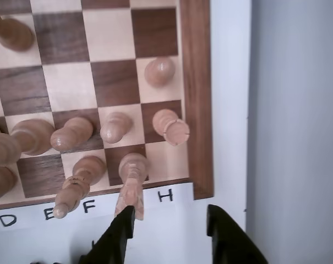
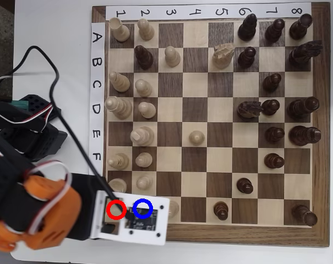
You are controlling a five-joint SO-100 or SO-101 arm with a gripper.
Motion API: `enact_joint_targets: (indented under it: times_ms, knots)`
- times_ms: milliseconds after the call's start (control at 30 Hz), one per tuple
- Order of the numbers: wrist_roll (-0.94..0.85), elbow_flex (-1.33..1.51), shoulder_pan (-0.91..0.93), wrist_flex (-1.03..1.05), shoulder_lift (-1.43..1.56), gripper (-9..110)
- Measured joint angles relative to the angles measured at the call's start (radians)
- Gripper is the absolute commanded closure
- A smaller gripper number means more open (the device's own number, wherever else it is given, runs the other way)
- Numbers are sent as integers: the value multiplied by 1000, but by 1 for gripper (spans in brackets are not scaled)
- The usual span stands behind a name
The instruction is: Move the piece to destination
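In the wrist view the piece (image 1: 170, 126), a short pale cream piece with a notched flat top, stands on the dark square (image 1: 148, 133) in column H, second row from the board's near edge. My gripper (image 1: 169, 220) is open and empty, its black fingers (image 1: 121, 228) over the white label strip just off the board, short of the bare light corner square (image 1: 166, 159). In the overhead view the blue ring (image 2: 142, 208) and red ring (image 2: 116, 209) lie over my white wrist mount, which hides both squares and the piece.
A pale knight (image 1: 132, 184) stands just left of the corner square, close to my left finger. A pale pawn (image 1: 159, 71) stands one square beyond the piece, also in the overhead view (image 2: 173, 208). More pale pieces (image 1: 115, 126) line the near rows. The board's wooden rim (image 1: 196, 93) runs on the right.
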Motion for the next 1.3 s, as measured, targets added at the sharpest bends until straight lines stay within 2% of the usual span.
enact_joint_targets:
  times_ms: [367,467,867,1033,1300]
  knots:
    - [-183,-210,101,5,117,98]
    - [-264,-281,172,5,143,101]
    - [-586,-411,543,5,236,101]
    - [-716,-301,683,-40,324,101]
    - [-930,78,841,-202,525,101]
